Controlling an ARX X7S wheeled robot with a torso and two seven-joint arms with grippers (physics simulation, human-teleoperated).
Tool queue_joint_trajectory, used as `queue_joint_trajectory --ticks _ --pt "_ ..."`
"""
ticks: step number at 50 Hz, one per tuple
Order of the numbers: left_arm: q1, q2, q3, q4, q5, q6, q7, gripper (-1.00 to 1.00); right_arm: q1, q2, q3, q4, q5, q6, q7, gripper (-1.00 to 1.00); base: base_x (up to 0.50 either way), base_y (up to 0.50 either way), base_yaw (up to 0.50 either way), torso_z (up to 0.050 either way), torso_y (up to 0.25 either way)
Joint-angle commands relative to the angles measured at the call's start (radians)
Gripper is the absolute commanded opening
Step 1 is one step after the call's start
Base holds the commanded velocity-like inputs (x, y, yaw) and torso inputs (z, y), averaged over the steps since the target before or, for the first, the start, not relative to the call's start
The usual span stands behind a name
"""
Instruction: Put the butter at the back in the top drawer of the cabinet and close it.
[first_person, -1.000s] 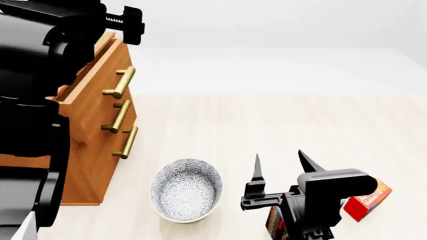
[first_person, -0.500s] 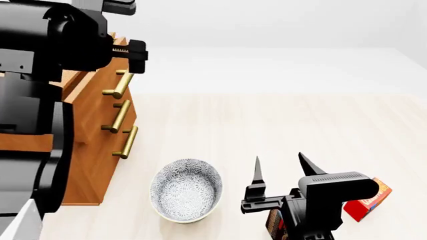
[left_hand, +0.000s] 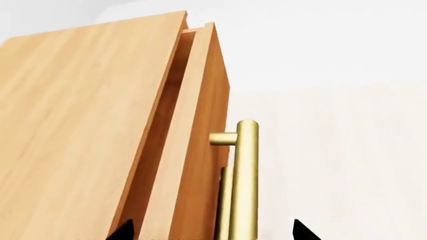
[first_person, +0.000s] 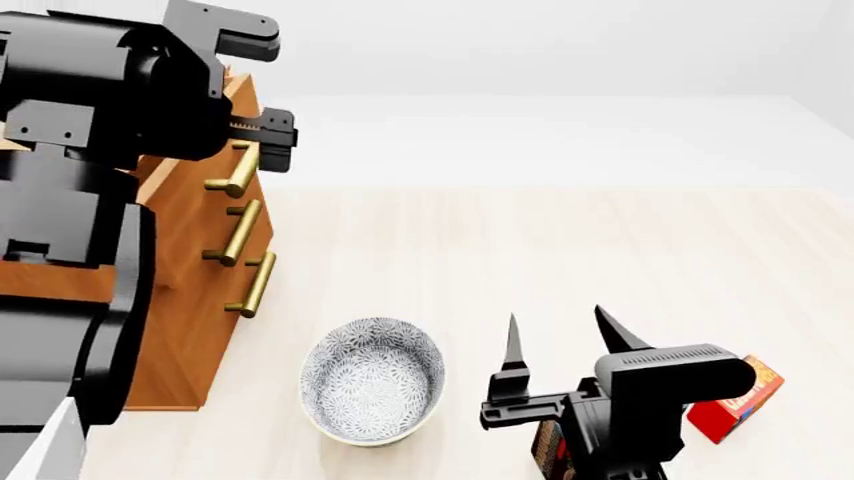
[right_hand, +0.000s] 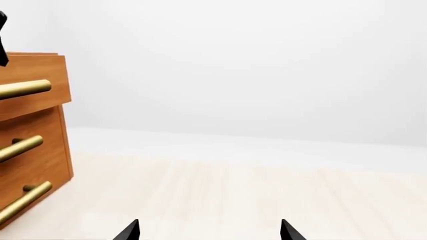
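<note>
A simulated test room is shown, not a real home. A pale wooden floor (first_person: 561, 260), blank white walls (first_person: 561, 50) and a cabinet (first_person: 187, 300) are seen.

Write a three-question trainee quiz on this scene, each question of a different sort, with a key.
1. True or false: the open left gripper has closed on the brass bar handle of the light wooden top drawer.
2. What stands nearest the patterned grey bowl? A) the light brown wooden cabinet B) the red-orange butter carton
3. Fill in: the open right gripper holds ____.

Key: 1 false; 2 A; 3 nothing.
</note>
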Motion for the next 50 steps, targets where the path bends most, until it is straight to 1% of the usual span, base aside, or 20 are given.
queue_joint_trajectory --ticks 1,11,20,32,50 --pt "0.007 -0.010 -0.006 -0.002 0.006 0.009 -0.022 1.00 -0.002 0.005 -0.004 -0.005 0.004 0.000 0.006 1.00 0.00 0.00 0.00 0.000 0.000" --pt "0.029 -0.020 -0.025 0.004 0.002 0.022 -0.036 1.00 -0.002 0.008 -0.015 -0.011 0.002 0.004 0.014 1.00 0.00 0.00 0.00 0.000 0.000" --pt "0.044 -0.027 -0.038 -0.039 0.001 0.063 -0.038 1.00 -0.004 0.011 -0.019 -0.007 0.003 0.000 0.018 1.00 0.00 0.00 0.00 0.000 0.000" --pt "0.064 -0.048 -0.081 -0.082 0.004 0.116 -0.074 1.00 -0.004 0.014 -0.030 -0.001 -0.001 -0.005 0.023 1.00 0.00 0.00 0.00 0.000 0.000" --pt "0.088 -0.055 -0.078 -0.126 0.012 0.151 -0.083 1.00 0.001 0.020 -0.041 -0.005 0.001 0.002 0.034 1.00 0.01 0.00 0.00 0.000 0.000"
